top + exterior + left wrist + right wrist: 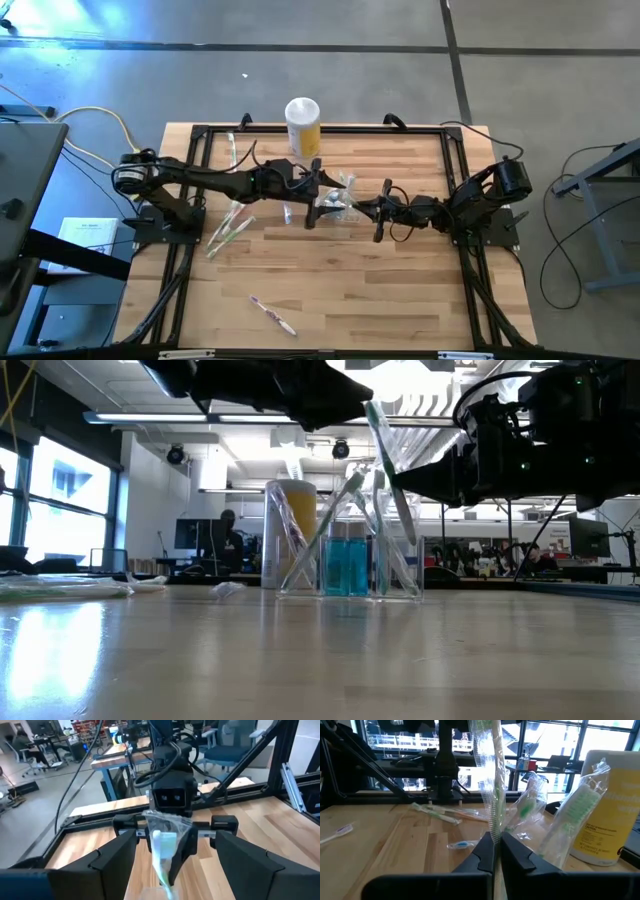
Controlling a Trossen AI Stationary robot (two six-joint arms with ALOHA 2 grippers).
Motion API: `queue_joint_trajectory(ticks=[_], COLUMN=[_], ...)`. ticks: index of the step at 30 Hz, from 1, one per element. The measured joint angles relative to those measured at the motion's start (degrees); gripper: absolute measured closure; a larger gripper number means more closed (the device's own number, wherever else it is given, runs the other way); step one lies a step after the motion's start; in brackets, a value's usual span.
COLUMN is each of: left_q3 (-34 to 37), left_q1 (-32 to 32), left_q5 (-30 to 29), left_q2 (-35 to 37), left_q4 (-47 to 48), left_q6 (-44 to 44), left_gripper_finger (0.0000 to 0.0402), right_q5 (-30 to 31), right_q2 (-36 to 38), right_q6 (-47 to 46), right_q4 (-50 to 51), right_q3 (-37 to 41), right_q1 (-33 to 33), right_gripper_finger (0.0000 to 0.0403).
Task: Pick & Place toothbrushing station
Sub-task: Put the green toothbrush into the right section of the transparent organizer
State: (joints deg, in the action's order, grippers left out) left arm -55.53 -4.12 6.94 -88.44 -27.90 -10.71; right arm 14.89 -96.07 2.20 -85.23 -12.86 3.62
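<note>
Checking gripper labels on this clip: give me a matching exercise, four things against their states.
Things:
1. left gripper
2. right gripper
3. yellow canister
4. pink toothbrush

States:
A. standing upright
B. shut on wrapped toothbrush
C. lying flat, apart from the rest
D. open

Pairs: 1-D, 2-B, 3-A, 4-C

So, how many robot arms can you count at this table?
2. The left arm reaches in from the table's left side, the right arm from its right; none seems hidden.
</note>
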Motion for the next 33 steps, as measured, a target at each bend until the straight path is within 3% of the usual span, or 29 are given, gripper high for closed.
queue_joint_trajectory(ticks=[16, 20, 31, 33], left_q3=[-1.6, -2.1, -2.4, -2.4], left_q1=[0.0, 0.0, 0.0, 0.0], left_q5=[-1.9, -2.0, -2.1, -2.1], left_q2=[-4.1, -4.2, -4.2, -4.2], left_q4=[-3.7, -3.6, -2.3, -1.6], left_q6=[0.4, 0.5, -0.1, -1.1], left_gripper_finger=[0.0151, 0.0194, 0.0374, 0.0389], right_q5=[-0.3, -0.4, -1.4, -1.4], right_q2=[0.0, 0.0, 0.0, 0.0], right_q6=[0.4, 0.4, 0.4, 0.4], right_q4=[0.8, 0.9, 1.3, 1.6], right_q3=[0.0, 0.0, 0.0, 0.0], right_q1=[0.0, 0.0, 0.0, 0.0], right_gripper_finger=[0.0399, 0.0399, 0.0397, 0.0393])
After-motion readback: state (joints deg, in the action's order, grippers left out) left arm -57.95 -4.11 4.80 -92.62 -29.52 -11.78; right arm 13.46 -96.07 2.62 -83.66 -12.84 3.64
